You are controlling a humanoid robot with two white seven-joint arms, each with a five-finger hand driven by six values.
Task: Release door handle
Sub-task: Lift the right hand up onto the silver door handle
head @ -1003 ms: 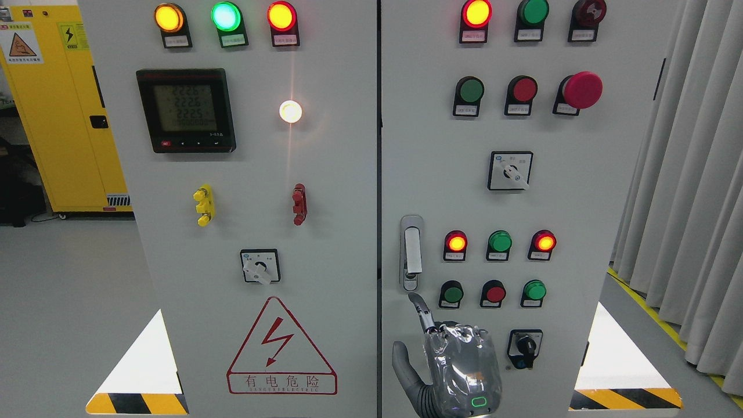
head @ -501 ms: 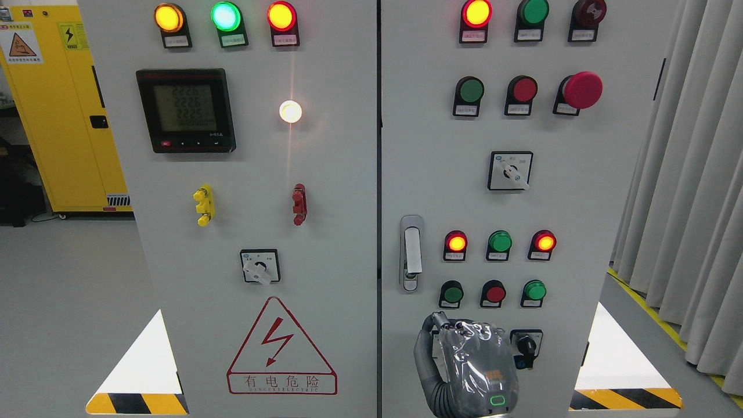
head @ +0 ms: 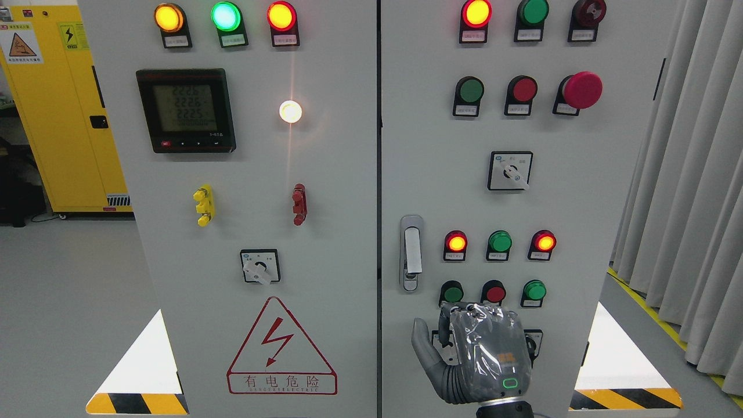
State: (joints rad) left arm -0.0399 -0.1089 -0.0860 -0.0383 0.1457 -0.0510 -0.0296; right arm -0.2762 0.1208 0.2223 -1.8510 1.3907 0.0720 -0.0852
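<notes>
Control cabinet doors fill the head view, the left door carrying a digital meter, a rotary switch and a red hazard triangle. Just right of the centre seam, the door handle stands upright on the right door, its lower end sticking out of its chrome housing with nothing touching it. Below it and a little to the right, the right hand hangs in front of the panel, its back wrapped in clear film and turned to the camera. Its thumb juts out to the left; the fingers appear curled loosely over the top edge and grip nothing, though their tips are hidden. Lit indicator lamps and push buttons sit just above the hand, a key switch partly behind it. The left hand does not show. Release looks complete: hand and handle are apart. The next move calls for drawing the arm clear without brushing the buttons.
</notes>
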